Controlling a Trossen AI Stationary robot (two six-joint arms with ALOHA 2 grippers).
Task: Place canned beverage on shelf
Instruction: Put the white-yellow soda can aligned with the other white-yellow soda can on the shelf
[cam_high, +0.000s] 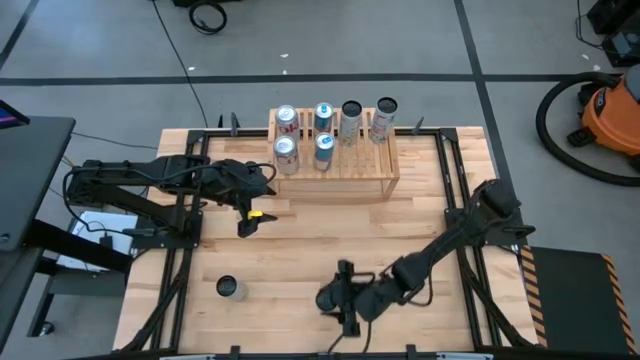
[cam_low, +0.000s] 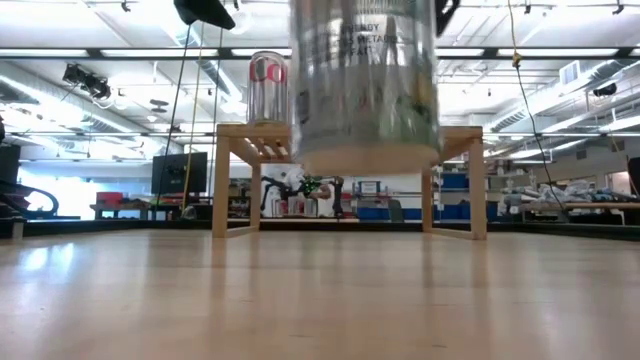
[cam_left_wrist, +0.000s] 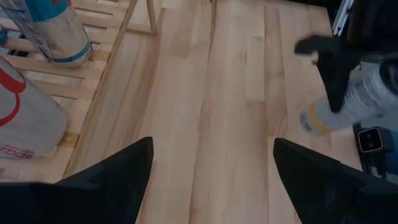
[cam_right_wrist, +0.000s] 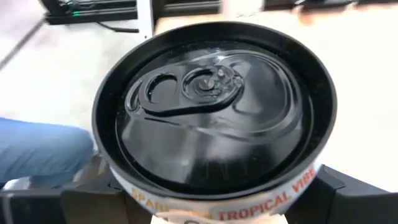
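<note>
You've got a fair bit of bare wood to work with between the shelf (cam_high: 335, 160) and the near edge of the table (cam_high: 300, 240), and nothing stands in the lane running from the shelf toward your right gripper (cam_high: 345, 298). That gripper sits well out from the shelf, close to the table's near edge, and it's clamped on a black-topped can (cam_right_wrist: 214, 106), 1 finger on each side of the body. In the low view that can (cam_low: 365, 85) is lifted clear of the tabletop, long axis straight up and down, lid up, its base hanging about level with the shelf's top. The right wrist view looks straight down onto the pull tab. Counting cans: 6 are standing upright on the shelf's slatted top in the high view, 4 along the far edge and 2 nearer the front, the far row spread across nearly the shelf's full width and the front 2 toward the left, so the front right of the slats is the free bit. 1 more lone can (cam_high: 229, 288) stands on the table well away from the shelf, out toward the near left corner. That makes 8 cans in all. Your left gripper (cam_high: 250, 222) hangs just off the shelf's front left corner, fingers spread wide and holding nothing, with the shelf's front edge and 2 of its cans right beside it in the left wrist view.
</note>
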